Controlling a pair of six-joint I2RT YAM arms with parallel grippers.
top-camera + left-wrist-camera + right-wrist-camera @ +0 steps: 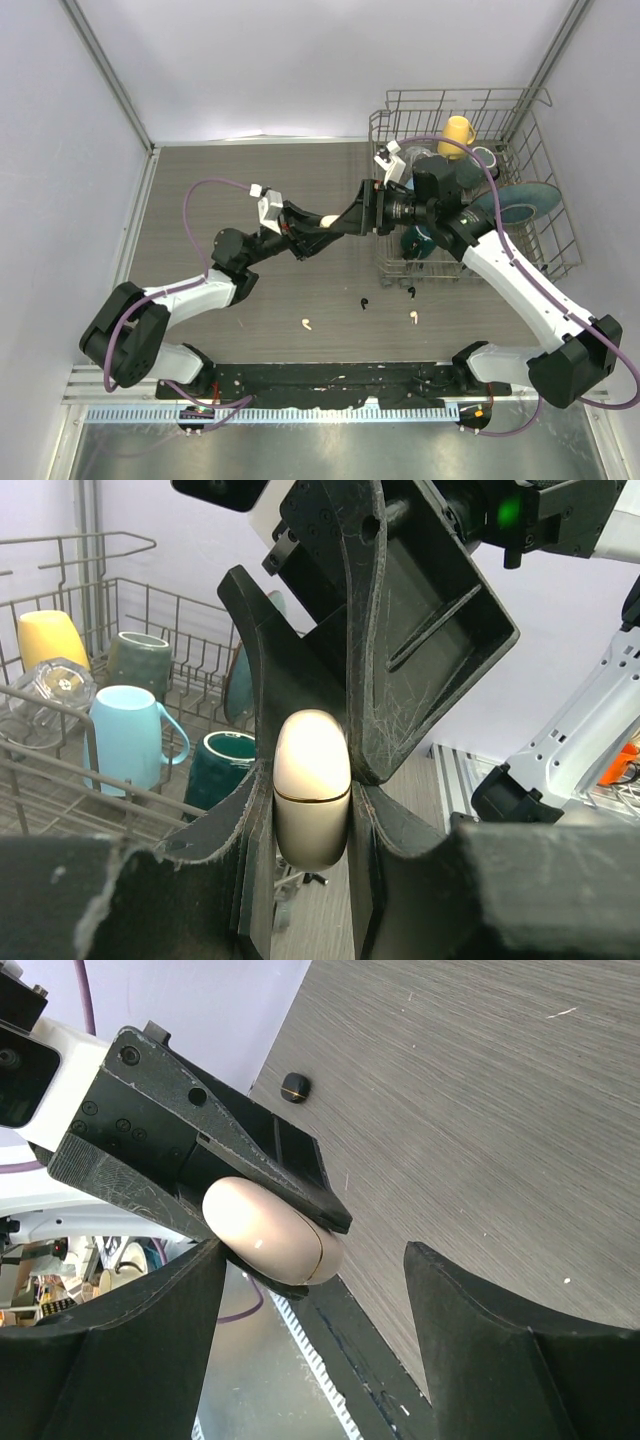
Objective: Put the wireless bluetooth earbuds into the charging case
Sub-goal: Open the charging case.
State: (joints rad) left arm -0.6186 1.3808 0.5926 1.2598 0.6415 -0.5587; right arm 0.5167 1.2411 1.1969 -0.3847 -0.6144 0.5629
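A cream charging case [312,785] is held upright in the left gripper [312,845]. Its upper half is flanked by fingers of the right gripper [312,695]. A wire rack [60,772] holding mugs [125,738] is seen at left.

Two black earbuds [363,302] [410,291], two cream-white earbuds [306,323] [413,316], two charging cases [312,790], one dish rack [460,92] at two o'clock, four cups [50,640] [140,660] [125,735] [225,765]

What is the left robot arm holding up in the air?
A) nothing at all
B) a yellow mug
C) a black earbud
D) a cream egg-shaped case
D: the left end effector is clamped on the cream charging case, which is pinched from both sides.
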